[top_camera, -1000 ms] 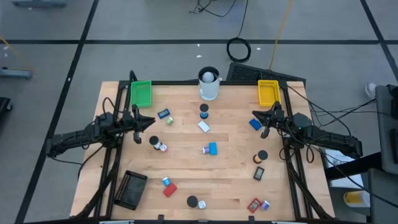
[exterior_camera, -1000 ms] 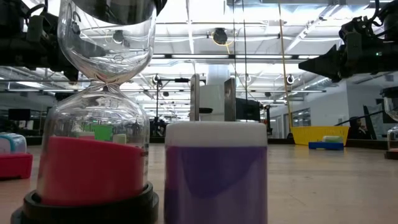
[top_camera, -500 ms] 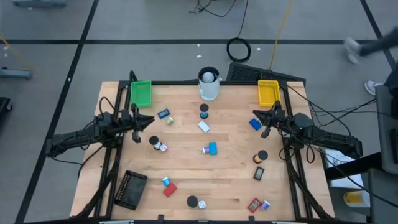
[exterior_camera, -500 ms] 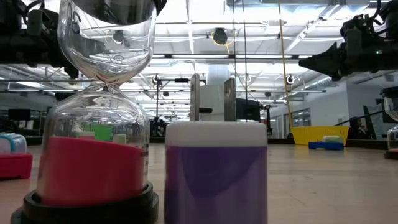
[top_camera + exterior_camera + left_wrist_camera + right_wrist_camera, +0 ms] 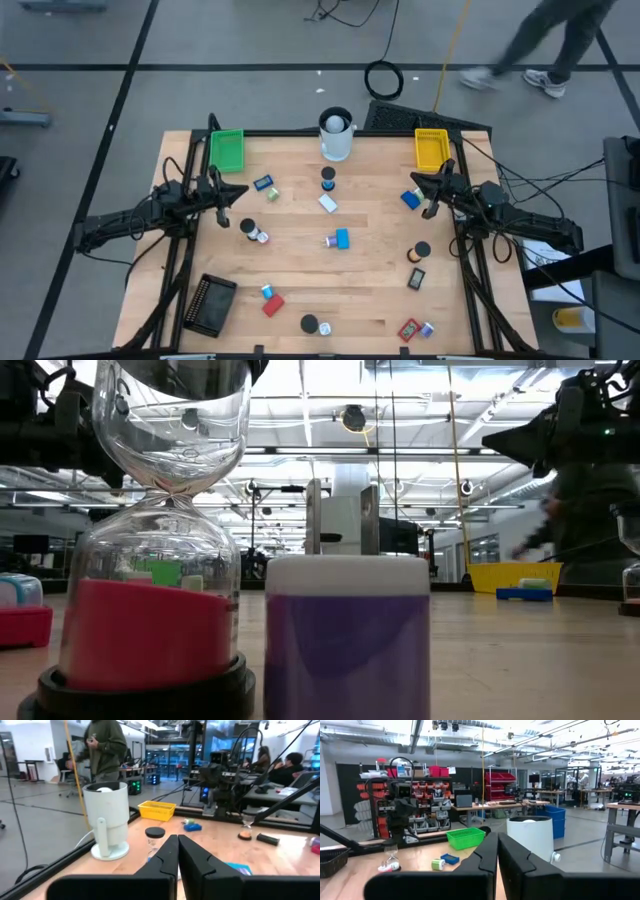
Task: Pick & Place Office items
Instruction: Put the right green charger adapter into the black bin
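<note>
— Two pincers, both empty?
— Yes: left pincer [image 5: 222,194] and right pincer [image 5: 428,190] pinched closed, apparently parked at opposite edges. Office items [image 5: 341,239] lie scattered across the tabletop [image 5: 370,290], untouched.

You have open counter [image 5: 380,255] mid-board; the white cup [image 5: 336,135] blocks the far edge; small office items [image 5: 341,239] dot every lane.

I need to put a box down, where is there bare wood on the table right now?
Bare wood lies between the blue block and the black cap, and between the green tray and the white cup. The front edge is crowded.
</note>
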You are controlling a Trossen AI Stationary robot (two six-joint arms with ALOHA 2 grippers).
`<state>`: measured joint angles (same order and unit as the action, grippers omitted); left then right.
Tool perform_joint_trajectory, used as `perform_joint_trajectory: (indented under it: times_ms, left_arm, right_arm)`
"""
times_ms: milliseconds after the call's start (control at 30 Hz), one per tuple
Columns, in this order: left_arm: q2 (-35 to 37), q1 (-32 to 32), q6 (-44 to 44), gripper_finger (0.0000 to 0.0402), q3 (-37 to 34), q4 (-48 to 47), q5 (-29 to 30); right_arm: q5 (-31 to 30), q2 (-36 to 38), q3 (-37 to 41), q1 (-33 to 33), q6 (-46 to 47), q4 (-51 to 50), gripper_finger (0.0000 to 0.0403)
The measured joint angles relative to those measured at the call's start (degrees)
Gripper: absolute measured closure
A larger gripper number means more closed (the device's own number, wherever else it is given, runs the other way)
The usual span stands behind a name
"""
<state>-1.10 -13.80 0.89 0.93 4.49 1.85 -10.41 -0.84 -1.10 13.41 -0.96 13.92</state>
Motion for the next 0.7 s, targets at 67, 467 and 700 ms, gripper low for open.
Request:
perform_joint_trajectory:
  times_ms: [67, 467, 700]
  left_arm:
    - [0.0, 0.0, 0.6, 0.0394, 0.0, -0.8, 0.4]
    - [0.0, 0.0, 10.0, 0.0392, 0.0, -1.5, -1.2]
    - [0.0, 0.0, 5.7, 0.0392, 0.0, -1.6, -0.3]
  right_arm:
    - [0.0, -0.7, 0.0, 0.0, -0.8, 0.5, 0.0401]
    - [1.3, -9.7, -0.2, 0.0, -0.9, 9.2, 0.0401]
    - [0.6, -17.6, -4.6, 0.0, 0.5, 4.2, 0.0402]
